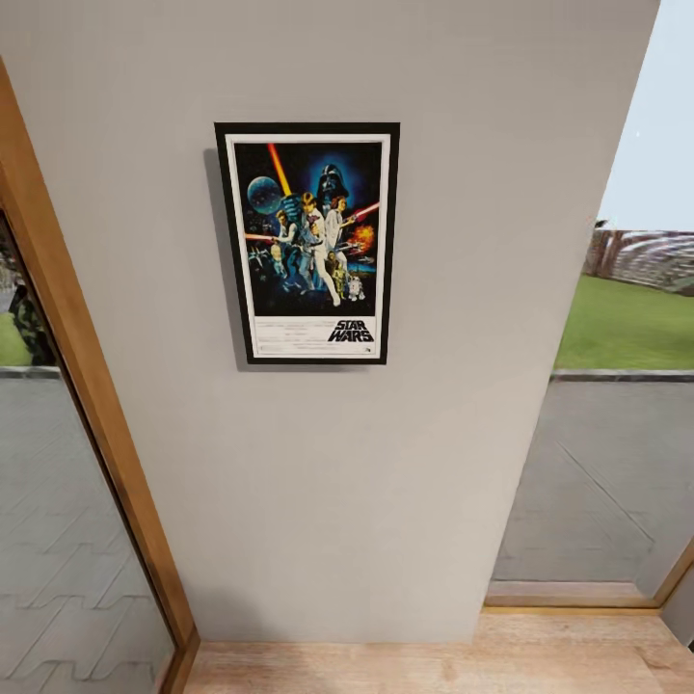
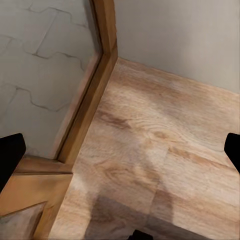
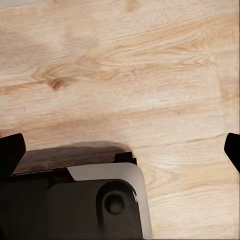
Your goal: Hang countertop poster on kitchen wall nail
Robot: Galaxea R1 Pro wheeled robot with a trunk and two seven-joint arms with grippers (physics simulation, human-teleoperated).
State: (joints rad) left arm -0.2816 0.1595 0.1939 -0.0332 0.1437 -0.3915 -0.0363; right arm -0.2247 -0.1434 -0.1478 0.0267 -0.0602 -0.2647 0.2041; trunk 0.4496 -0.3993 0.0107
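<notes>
The Star Wars poster [image 1: 308, 243], black-framed with a white border and dark blue artwork, hangs flat and upright on the grey wall [image 1: 386, 463] straight ahead in the head view, casting a shadow to its left. No nail shows; it is hidden behind the frame. My left gripper [image 2: 120, 150] stands open over the wooden floor, its black fingertips [image 2: 10, 155] wide apart with nothing between them. My right gripper [image 3: 120, 147] is open too, pointing down at the floor above my dark base [image 3: 75, 205]. The kitchen countertop is out of view.
A wooden-framed glass panel [image 1: 87, 386] borders the wall on the left, with paving outside. Another glazed opening [image 1: 617, 405] on the right looks onto paving and grass. Light wood floor [image 1: 434, 665] runs along the wall's foot.
</notes>
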